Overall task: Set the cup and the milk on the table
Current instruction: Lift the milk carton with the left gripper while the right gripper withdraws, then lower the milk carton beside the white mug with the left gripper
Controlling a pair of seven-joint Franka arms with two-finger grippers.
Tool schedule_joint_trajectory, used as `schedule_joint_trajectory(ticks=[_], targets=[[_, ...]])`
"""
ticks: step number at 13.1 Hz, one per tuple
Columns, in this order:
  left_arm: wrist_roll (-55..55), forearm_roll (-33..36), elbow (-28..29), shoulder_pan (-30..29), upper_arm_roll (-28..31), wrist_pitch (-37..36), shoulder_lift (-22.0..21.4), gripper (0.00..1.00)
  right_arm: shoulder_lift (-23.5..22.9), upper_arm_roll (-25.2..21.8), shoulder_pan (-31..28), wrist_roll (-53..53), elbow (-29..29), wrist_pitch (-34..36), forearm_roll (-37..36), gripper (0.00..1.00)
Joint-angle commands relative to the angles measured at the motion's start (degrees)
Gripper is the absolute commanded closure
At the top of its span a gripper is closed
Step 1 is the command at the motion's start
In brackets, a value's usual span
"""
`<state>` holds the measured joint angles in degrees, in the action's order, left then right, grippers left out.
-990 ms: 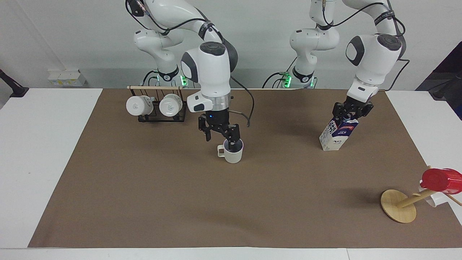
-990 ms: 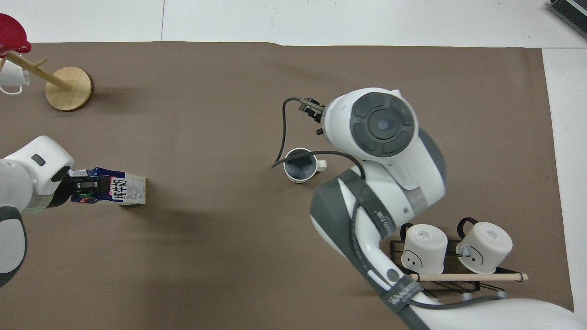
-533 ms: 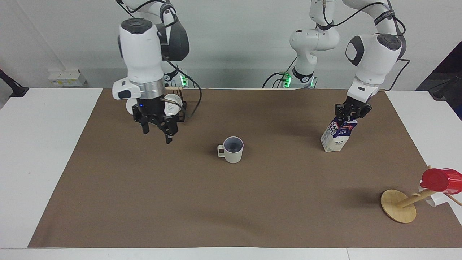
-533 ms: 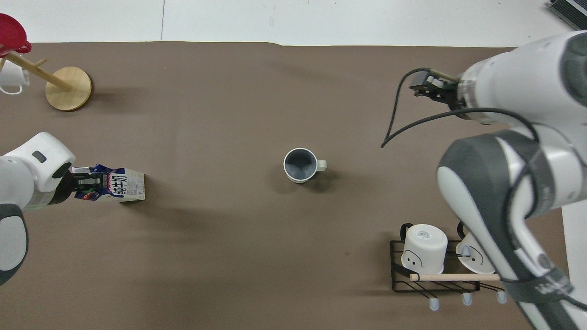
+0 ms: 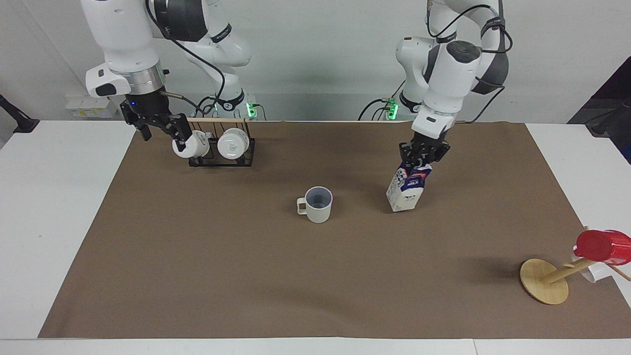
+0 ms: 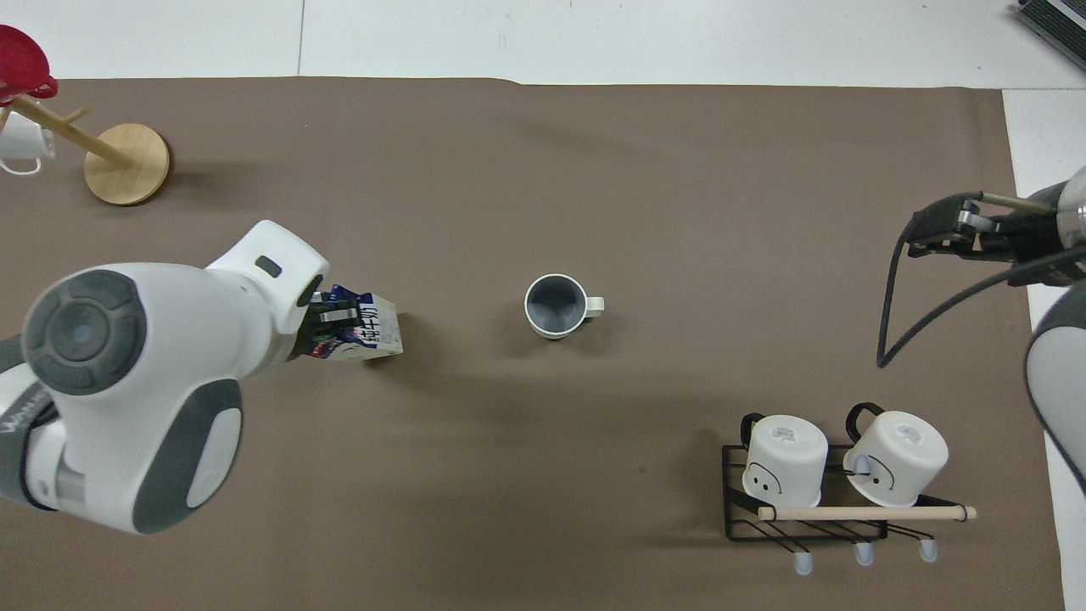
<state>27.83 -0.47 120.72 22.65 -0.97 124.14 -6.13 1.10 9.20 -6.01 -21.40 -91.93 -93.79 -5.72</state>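
Observation:
The cup [image 5: 318, 204] [image 6: 556, 305] is a cream-white mug with a bluish-grey inside. It stands upright and alone on the brown mat of the table [image 5: 246, 276], near its middle. The milk [image 5: 406, 190] [image 6: 361, 327] is a blue and white carton that hangs tilted beside the cup, toward the left arm's end. Its lower edge is at or just above the mat. My left gripper [image 5: 423, 157] [image 6: 335, 316] is shut on the milk's top. My right gripper [image 5: 165, 137] [image 6: 942, 229] is open, holds nothing and is raised by the mug rack.
A black wire rack [image 5: 217, 157] [image 6: 806, 522] holds two white mugs close to the robots at the right arm's end. An upright wooden mug tree [image 5: 543, 281] [image 6: 127, 163] carries a red cup [image 5: 599, 245] [image 6: 21, 59] at the left arm's end, farthest from the robots.
My right gripper left the cup, rose and swung to the right arm's end. My left gripper closed on the milk and carried it toward the cup.

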Motion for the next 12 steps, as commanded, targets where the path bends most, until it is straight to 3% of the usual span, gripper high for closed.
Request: schedule_joint_trajectory(ticks=[1,3,12], targets=[[5.55,1.87,-5.65,5.38,1.06,-0.74,5.58,0.72,-2.58,0.03,-0.05,2.42,6.46,8.32,2.89,0.00],[9.07,2.40,-8.64,7.93,1.15,-0.65,8.22,0.72,-3.83,0.02,-0.66,2.42,10.27,12.13,5.10,0.00],[13.47,5.74,-11.74,11.37,1.06,-0.30,12.81,0.70,-2.95,-0.24,-0.49,1.98,8.52,8.53,5.54,0.00]])
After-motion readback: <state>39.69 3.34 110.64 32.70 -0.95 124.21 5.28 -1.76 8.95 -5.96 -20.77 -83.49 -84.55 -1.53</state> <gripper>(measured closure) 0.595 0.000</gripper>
